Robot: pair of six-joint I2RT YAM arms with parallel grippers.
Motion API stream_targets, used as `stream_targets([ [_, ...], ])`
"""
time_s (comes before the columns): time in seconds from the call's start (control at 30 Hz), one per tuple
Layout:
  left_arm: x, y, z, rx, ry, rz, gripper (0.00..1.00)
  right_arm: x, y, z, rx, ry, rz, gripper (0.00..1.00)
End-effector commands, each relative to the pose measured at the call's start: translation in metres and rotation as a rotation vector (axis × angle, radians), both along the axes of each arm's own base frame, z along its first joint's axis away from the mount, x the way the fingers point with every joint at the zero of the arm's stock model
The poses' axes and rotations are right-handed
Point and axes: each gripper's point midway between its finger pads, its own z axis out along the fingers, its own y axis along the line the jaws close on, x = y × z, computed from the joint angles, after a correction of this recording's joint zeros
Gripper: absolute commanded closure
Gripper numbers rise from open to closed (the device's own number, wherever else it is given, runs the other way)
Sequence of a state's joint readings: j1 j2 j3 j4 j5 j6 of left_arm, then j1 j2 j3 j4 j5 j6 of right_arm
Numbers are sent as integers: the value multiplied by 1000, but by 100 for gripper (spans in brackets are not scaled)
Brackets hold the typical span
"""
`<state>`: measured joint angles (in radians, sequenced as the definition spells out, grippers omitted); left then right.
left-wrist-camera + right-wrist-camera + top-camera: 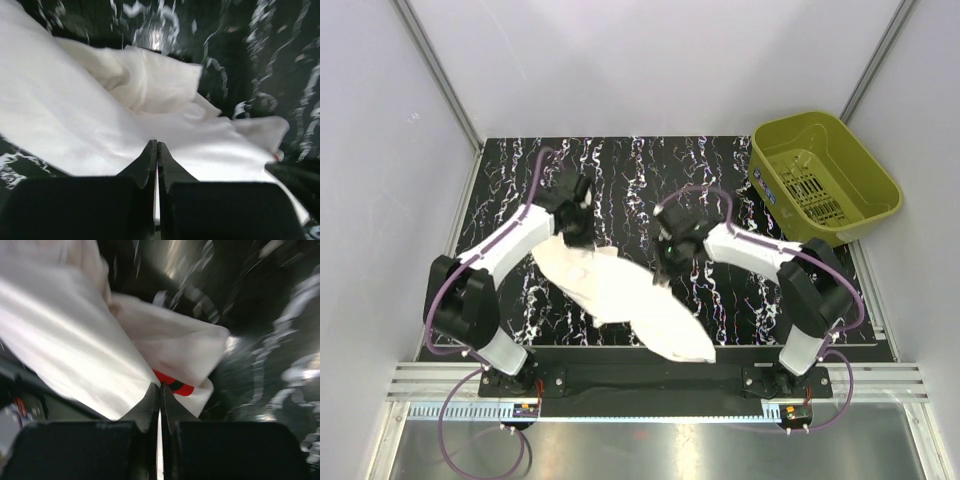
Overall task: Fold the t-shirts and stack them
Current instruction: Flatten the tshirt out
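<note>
A white t-shirt (620,292) lies stretched slantwise over the black marbled table (620,165), from the middle left down to the near edge. My left gripper (576,232) is shut on its upper left edge; in the left wrist view the jaws (157,145) pinch white cloth (100,125). My right gripper (663,268) is shut on the shirt's upper right edge. The right wrist view shows its closed tips (160,387) on white cloth (65,335) next to a red and black print (175,386).
An olive-green plastic basket (823,175) stands at the table's far right corner, with only its slotted floor showing inside. The shirt's lower end (685,345) hangs at the table's near edge, above the arms' base rail.
</note>
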<state>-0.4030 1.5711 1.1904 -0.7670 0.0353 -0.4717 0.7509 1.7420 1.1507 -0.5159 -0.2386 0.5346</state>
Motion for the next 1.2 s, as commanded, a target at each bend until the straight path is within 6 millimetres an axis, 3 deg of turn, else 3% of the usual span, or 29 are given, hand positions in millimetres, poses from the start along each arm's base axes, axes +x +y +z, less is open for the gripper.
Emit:
stream_targets([
  [0.0, 77, 15, 126, -65, -389, 75, 100, 118, -73, 87, -173, -374, -272, 100],
  [0.03, 91, 16, 175, -105, -509, 87, 100, 151, -88, 132, -166, -483, -313, 100],
  [0.1, 103, 23, 224, -122, -631, 86, 100, 180, -100, 178, -171, -616, -330, 100],
  [0.13, 104, 24, 262, -140, -712, 86, 100, 193, -99, 226, -136, -710, -332, 100],
  [0.2, 94, 33, 280, -118, -732, 94, 100, 200, -97, 252, -147, -756, -282, 100],
  [0.23, 89, 35, 278, -112, -723, 98, 100, 196, -97, 275, -125, -767, -280, 100],
  [0.27, 69, 40, 289, -131, -748, 107, 100, 193, -94, 279, -105, -755, -274, 100],
  [0.3, 59, 43, 287, -136, -755, 114, 100, 185, -86, 283, -56, -734, -250, 100],
  [0.33, 49, 46, 250, -119, -689, 116, 100, 177, -81, 275, -26, -692, -250, 100],
  [0.37, 26, 52, 261, -154, -741, 139, 100, 160, -73, 280, 21, -686, -228, 100],
  [0.4, 16, 54, 249, -153, -721, 143, 100, 140, -53, 274, 91, -643, -143, 100],
  [0.43, 4, 58, 221, -137, -667, 142, 100, 120, -40, 241, 81, -571, -69, 100],
  [0.47, -8, 60, 209, -134, -634, 143, 100, 97, -29, 234, 97, -546, -17, 100],
  [0.5, -22, 65, 208, -135, -639, 151, 100, 57, 0, 220, 144, -478, 100, 100],
  [0.53, -34, 68, 182, -110, -576, 148, 100, 32, 5, 182, 152, -355, 100, 100],
  [0.57, -40, 70, 172, -97, -554, 142, 95, 7, 8, 181, 212, -311, 99, 100],
  [0.6, -47, 72, 167, -94, -550, 135, 79, -11, 20, 180, 303, -270, 117, 96],
  [0.63, -54, 74, 151, -77, -510, 125, 74, -38, 8, 152, 310, -167, 76, 88],
  [0.67, -56, 74, 147, -79, -508, 119, 67, -48, 3, 145, 322, -147, 67, 72],
  [0.7, -58, 71, 138, -88, -492, 104, 58, -53, -12, 124, 268, -131, 28, 62],
  [0.77, -51, 66, 133, -104, -497, 93, 40, -49, -34, 128, 219, -224, 0, 34],
  [0.8, -49, 53, 122, -142, -453, 50, 36, -33, -56, 124, 129, -290, -60, 24],
  [0.83, -40, 43, 123, -175, -469, 25, 33, -24, -67, 128, 101, -331, -93, 15],
  [0.9, -26, 20, 112, -221, -424, -37, 31, 2, -96, 130, 19, -370, -221, 6],
  [0.93, -15, 4, 115, -249, -446, -77, 29, 21, -119, 127, -10, -358, -325, 2],
  [1.03, 16, -41, 113, -296, -459, -169, 25, 45, -137, 119, -5, -307, -449, 0],
  [1.13, 48, -86, 96, -319, -462, -247, 25, 55, -126, 107, 13, -262, -452, 2],
  [1.17, 54, -97, 91, -323, -455, -274, 27, 56, -123, 102, 17, -240, -462, 8],
])
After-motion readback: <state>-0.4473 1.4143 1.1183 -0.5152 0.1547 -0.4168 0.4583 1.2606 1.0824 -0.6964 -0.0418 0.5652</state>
